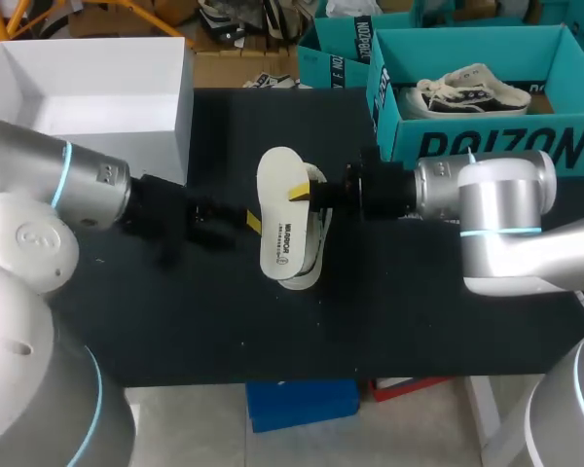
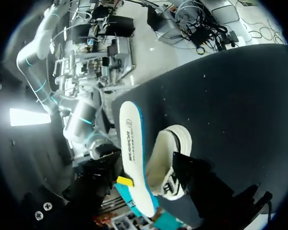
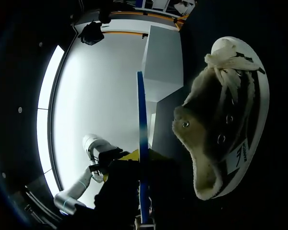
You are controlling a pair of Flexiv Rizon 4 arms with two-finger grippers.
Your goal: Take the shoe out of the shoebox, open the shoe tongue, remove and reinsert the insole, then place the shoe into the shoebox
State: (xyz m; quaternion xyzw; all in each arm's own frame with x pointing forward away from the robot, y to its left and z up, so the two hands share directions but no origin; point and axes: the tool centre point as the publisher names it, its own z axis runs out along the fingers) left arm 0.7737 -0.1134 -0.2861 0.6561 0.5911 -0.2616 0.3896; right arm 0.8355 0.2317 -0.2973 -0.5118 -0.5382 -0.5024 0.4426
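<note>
While the right fingers [image 1: 299,193] are closed narrowly on the insole [image 1: 277,209], one yellow tip on each face, the insole hangs clear of the shoe [image 3: 225,120], edge-on to the right wrist camera. The shoe lies just below and beside it on the dark counter [image 1: 419,311], its mouth gaping and its laces loose. The left fingers [image 1: 254,222] sit at the shoe's other side, close against it. They do not actually grip it, as the left wrist view shows them open.

Judging from this, the removal is done and the reinsertion is the step in hand. The next move calls for tipping the insole so that its toe end points into the opening, then sliding it forward along the inside of the sole. The shoe will need steadying so that it does not skid. The soft insole may buckle at the collar if it goes in too steeply.

Farther out, an open white box [image 1: 97,136] stands at the counter's back left, empty — probably where the shoe goes last. A teal box [image 1: 487,151] at the back right already holds another shoe.
</note>
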